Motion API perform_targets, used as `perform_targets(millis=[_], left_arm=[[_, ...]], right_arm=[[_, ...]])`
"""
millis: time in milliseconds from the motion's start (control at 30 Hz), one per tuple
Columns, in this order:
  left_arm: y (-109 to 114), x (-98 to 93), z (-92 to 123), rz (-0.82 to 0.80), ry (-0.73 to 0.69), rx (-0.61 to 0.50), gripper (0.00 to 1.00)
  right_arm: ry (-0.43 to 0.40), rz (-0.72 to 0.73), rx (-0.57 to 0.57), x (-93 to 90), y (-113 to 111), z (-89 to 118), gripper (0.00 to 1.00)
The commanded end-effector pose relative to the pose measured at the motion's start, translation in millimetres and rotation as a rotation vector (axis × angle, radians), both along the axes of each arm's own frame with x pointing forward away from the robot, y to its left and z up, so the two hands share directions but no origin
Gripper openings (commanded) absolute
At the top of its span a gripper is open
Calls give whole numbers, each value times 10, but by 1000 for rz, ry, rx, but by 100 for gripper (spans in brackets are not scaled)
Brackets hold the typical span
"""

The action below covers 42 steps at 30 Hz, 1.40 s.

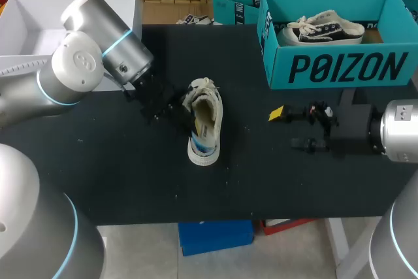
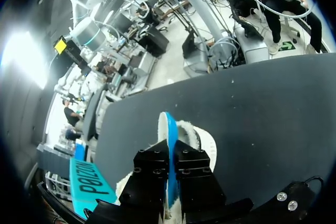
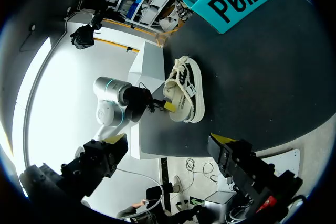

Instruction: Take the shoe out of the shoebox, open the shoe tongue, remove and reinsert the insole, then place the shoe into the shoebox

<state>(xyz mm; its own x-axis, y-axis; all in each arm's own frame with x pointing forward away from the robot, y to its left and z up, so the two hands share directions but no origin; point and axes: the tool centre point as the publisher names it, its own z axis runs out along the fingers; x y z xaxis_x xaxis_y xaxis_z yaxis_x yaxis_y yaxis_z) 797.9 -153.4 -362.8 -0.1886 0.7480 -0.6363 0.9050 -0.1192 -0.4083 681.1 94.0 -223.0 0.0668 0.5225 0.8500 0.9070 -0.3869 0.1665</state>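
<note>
The shoe is laid on the surface, long axis near to far, its insole pinched in the closed left hand just left of it, while the right hand is held open, empty, well apart rightward.

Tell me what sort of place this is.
Probably a robot test bench for shoe handling: a black table, the left gripper pinching the insole of a shoe, the right gripper open, and a teal shoebox.
</note>
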Motion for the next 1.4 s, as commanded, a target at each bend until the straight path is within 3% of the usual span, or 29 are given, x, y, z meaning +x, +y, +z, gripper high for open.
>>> perform_targets(millis=[33, 267, 667, 700, 733, 800, 833, 867, 900, 967, 1100, 1267, 1333, 1367, 1400], left_arm=[[-33, 70, -73, 13, -6, -3, 0], [-112, 190, -85, 20, -37, 14, 0], [-54, 328, -122, 55, -54, 48, 0], [-60, 310, -112, 54, -52, 50, 12], [-64, 299, -101, 53, -50, 50, 34], [-74, 277, -61, 51, -41, 38, 51], [-76, 268, -36, 48, -41, 35, 77], [-78, 256, -2, 42, -39, 25, 91], [-80, 243, 43, 40, -36, 13, 96], [-74, 216, 130, 32, -35, -2, 96], [-46, 177, 279, 17, -40, -20, 86], [16, 128, 342, 6, -42, -10, 44], [41, 119, 341, -1, -44, 6, 20], [55, 113, 333, -12, -54, 23, 0], [67, 102, 326, -23, -62, 39, 0]], right_arm=[[0, 0, 1, 0, -3, 2, 100], [0, 0, 1, 0, -3, 2, 100], [0, 0, 1, 0, -3, 2, 100], [0, 0, 1, 0, -3, 2, 100], [0, 0, 1, 0, -3, 2, 100], [0, 0, 1, 0, -3, 2, 100], [0, 0, 1, 0, -3, 2, 100], [0, 0, 1, 0, -3, 2, 100], [0, 0, 1, 0, -3, 2, 100], [0, 0, 1, 0, -3, 2, 100], [0, 0, 1, 0, -3, 2, 100], [0, 0, 1, 0, -3, 2, 100], [0, 0, 1, 0, -3, 2, 100], [0, 0, 1, 0, -3, 2, 100], [0, 0, 1, 0, -3, 2, 100]])
